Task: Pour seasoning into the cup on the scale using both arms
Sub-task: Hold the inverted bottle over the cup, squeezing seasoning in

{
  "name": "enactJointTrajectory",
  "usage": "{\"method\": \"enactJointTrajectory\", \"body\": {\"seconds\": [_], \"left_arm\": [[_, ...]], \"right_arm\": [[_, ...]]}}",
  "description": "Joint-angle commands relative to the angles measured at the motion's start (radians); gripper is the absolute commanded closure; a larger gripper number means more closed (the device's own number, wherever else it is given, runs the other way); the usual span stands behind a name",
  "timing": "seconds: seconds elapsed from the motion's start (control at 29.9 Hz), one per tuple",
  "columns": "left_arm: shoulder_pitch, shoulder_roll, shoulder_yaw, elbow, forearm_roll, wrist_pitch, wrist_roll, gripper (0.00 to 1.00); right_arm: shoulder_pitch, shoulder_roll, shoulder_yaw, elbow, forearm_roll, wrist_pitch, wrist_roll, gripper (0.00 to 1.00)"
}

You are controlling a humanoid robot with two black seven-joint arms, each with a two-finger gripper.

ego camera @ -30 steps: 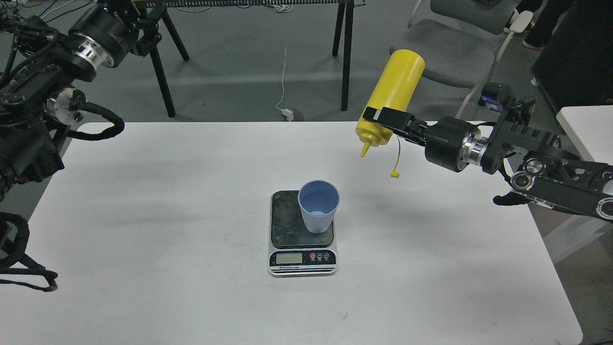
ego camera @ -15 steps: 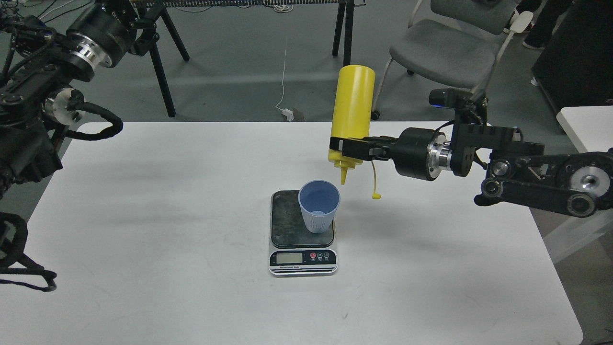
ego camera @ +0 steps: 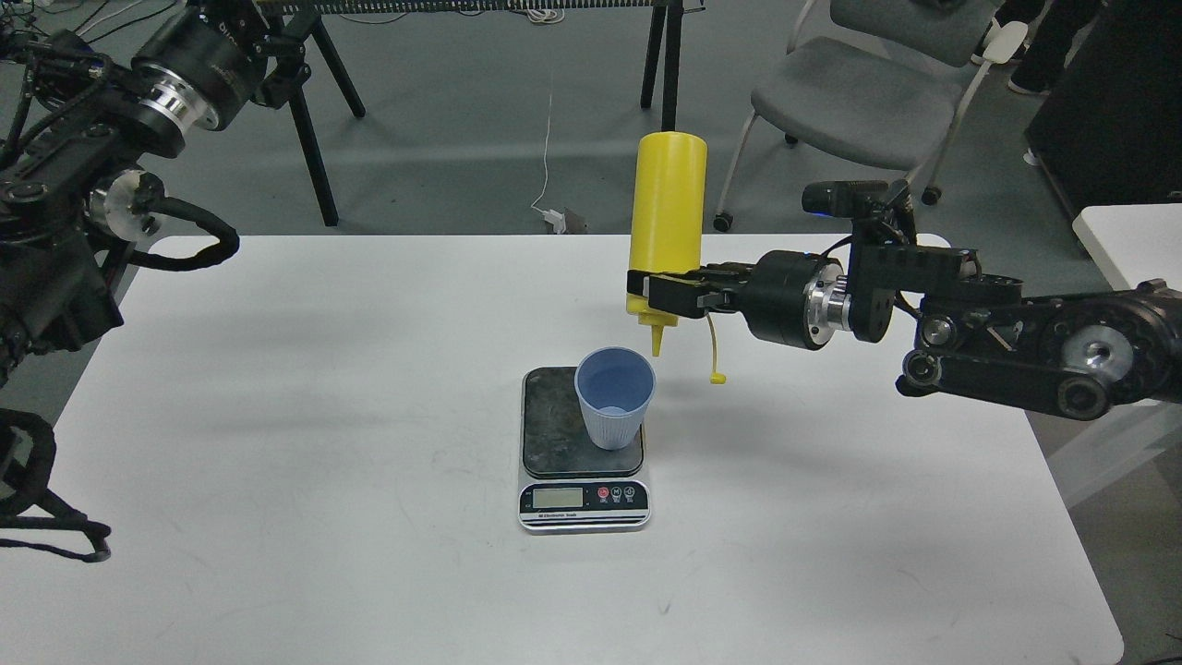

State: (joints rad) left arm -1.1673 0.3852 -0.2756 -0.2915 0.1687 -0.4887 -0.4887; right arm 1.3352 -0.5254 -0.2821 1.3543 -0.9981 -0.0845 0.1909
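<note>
My right gripper (ego camera: 657,291) is shut on the yellow seasoning bottle (ego camera: 667,208) near its nozzle end. The bottle is upside down and nearly upright, its nozzle pointing down just above the far right rim of the light-blue cup (ego camera: 614,397). Its tethered cap (ego camera: 717,377) hangs loose to the right. The cup stands on the dark plate of the scale (ego camera: 554,425) at the middle of the white table (ego camera: 277,462). My left arm is raised at the far upper left; its gripper (ego camera: 277,55) is dark and its fingers cannot be told apart.
Black stand legs (ego camera: 309,139) and a grey chair (ego camera: 859,102) stand on the floor behind the table. A white cable with a plug (ego camera: 552,214) lies on the floor. Another white table corner (ego camera: 1131,240) is at the right edge.
My right gripper has carried the bottle left from the table's right side and turned it from tilted to nearly vertical, nozzle down over the cup. The left arm has stayed in place.
</note>
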Motion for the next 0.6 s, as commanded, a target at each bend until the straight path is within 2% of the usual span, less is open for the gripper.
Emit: {"method": "enactJointTrajectory", "body": {"seconds": [0.0,0.17,0.57], "left_arm": [[0.0,0.0,0.0,0.0,0.0,0.0,0.0,0.01],[0.0,0.001,0.0,0.0,0.0,0.0,0.0,0.01],[0.0,0.0,0.001,0.0,0.0,0.0,0.0,0.01]], "right_arm": [[-0.005,0.007,-0.017,-0.006,0.0,-0.003,-0.001,0.73],[0.007,0.018,-0.019,-0.067,-0.002,-0.015,0.002,0.73],[-0.004,0.053,-0.026,-0.072,-0.027,-0.024,0.001,0.73]]}}
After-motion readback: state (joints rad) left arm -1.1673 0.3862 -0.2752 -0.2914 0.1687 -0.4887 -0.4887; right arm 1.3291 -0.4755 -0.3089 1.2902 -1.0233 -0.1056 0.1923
